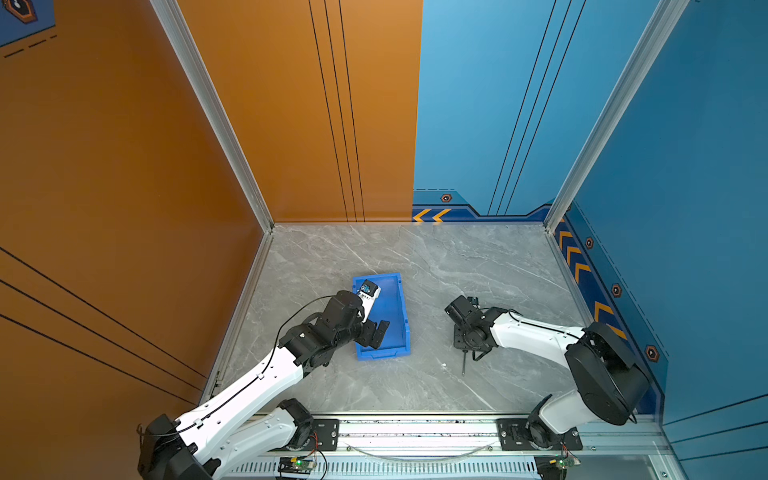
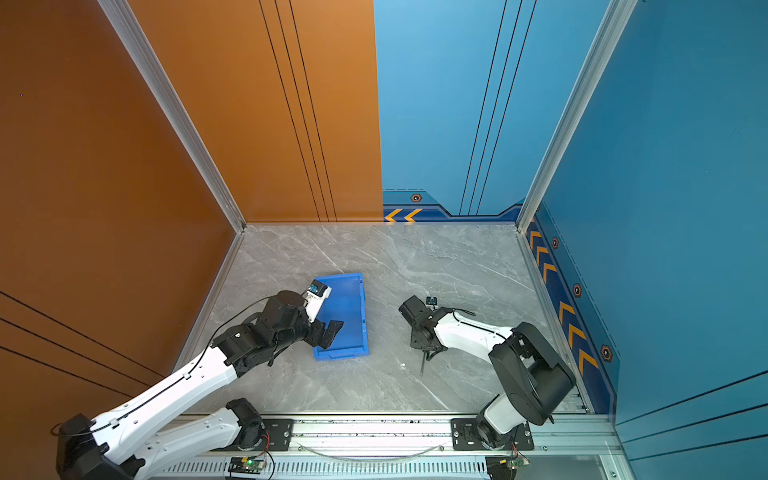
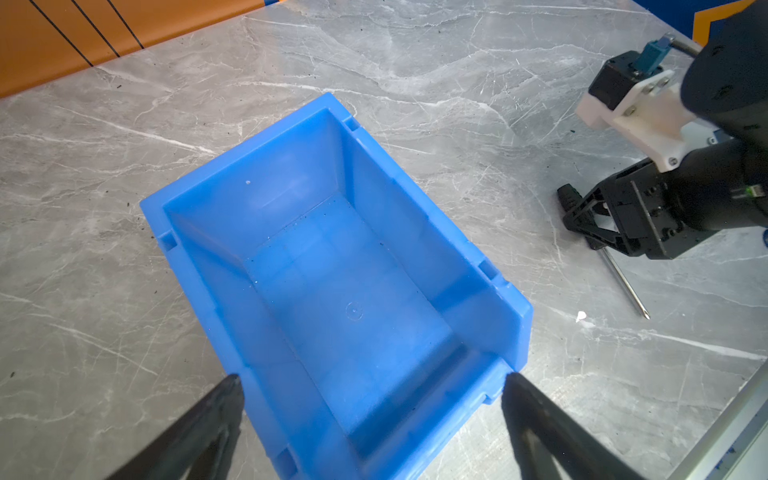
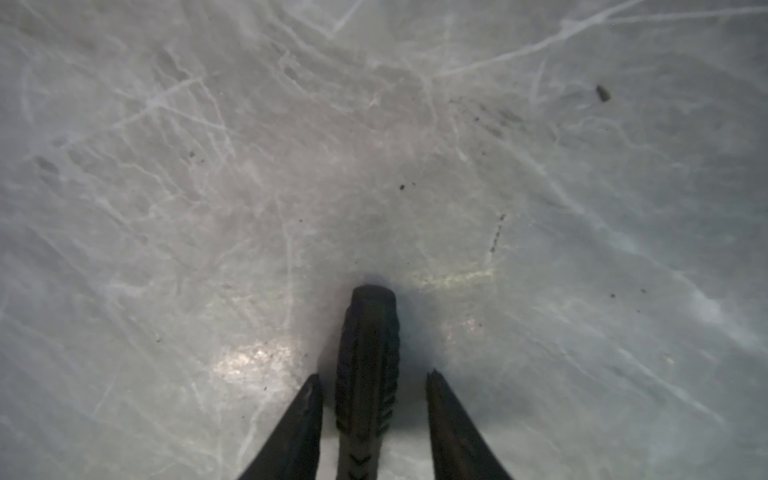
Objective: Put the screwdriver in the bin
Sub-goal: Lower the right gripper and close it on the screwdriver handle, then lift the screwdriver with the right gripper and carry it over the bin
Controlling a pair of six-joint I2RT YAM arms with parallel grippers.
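The screwdriver (image 1: 464,365) lies on the bench (image 1: 457,257), to the right of the bin (image 1: 400,309) and well apart from it, with its thin shaft pointing toward the near edge. The right fingers (image 4: 299,419) straddle its black ribbed handle, one on each side. The right wrist view shows a sliver of bench between each finger and the handle, so they stand close but are not clenched on it. The left fingers (image 3: 208,428) are spread wide and hold nothing, hovering at the bin's low near end; whether they touch its rim I cannot tell.

By my reading the task is at its start. The grasp is being set, and the lift, the carry leftward and the drop into the bin are all left to do. The bin is empty.

In both top views the right arm (image 1: 523,332) hides the handle, and only the shaft shows. The right wrist view shows the handle and the gaps beside it, but neither shaft nor bin. The left wrist view shows the bin's whole bare floor, the shaft's pointed tip and a white speck (image 3: 581,316) near it.
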